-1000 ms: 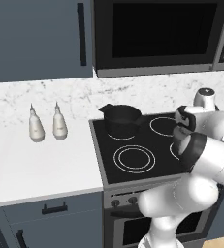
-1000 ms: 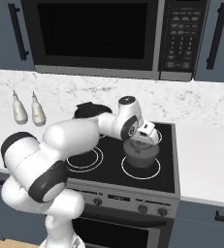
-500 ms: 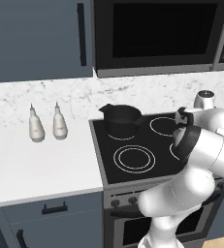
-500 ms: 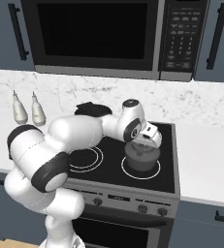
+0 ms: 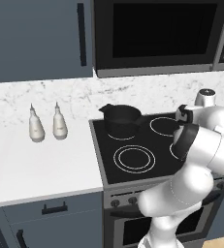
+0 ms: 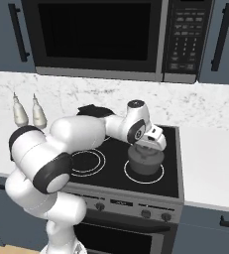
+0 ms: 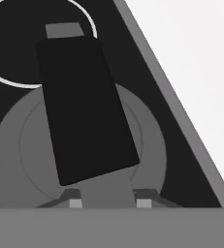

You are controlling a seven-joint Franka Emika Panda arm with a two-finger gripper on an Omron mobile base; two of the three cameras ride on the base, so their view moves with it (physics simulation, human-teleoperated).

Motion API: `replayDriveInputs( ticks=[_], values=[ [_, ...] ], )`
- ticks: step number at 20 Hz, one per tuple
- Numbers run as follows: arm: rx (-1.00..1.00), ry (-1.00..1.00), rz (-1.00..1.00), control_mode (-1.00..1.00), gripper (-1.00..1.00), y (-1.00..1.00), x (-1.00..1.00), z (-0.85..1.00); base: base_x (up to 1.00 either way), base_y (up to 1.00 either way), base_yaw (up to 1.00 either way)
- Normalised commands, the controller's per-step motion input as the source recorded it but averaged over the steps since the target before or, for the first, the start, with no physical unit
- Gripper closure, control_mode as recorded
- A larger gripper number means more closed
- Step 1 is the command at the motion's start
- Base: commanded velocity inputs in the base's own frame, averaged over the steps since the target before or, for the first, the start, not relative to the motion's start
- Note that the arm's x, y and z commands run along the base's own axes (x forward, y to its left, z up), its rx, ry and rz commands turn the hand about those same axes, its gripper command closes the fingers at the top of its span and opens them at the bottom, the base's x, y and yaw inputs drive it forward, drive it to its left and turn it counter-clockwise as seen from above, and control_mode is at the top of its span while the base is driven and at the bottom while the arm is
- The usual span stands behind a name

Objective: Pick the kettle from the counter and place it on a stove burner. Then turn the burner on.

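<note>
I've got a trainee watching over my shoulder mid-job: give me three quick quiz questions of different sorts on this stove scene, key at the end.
1. True or false: the kettle is over the white counter, not the cooktop.
2. Multiple choice: what stands on the rear left burner? A) two white bottles B) a dark pot C) a frying pan
3. Fill in: the thin white ring around the kettle marks the front ____ stove burner.

Key:
1. False; the kettle is within a burner ring, with the gripper right above it.
2. B, the dark pot; the two white bottles stand on the counter.
3. right
</note>
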Motion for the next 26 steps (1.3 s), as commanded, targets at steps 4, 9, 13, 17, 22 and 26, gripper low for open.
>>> replayDriveInputs(
  ticks=[4,9,13,17,22,26],
  values=[
    [0.00,0.00,0.00,-1.00,-1.00,0.00,0.00,0.01,0.00,0.00,0.00],
    [0.00,-0.04,0.00,-1.00,-1.00,0.00,0.00,0.19,0.00,0.00,0.00],
    [0.00,-0.11,0.00,-1.00,-1.00,0.00,-0.04,0.41,0.00,0.00,0.00],
    [0.00,-0.22,0.00,-1.00,-1.00,0.13,-0.49,0.56,0.00,0.00,0.00],
    [-0.02,-0.24,0.01,-1.00,-1.00,0.31,-0.97,0.31,0.00,0.00,0.00],
    [-0.11,-0.13,0.06,-1.00,-1.00,0.67,-0.95,0.02,0.00,0.00,0.00]
  ],
)
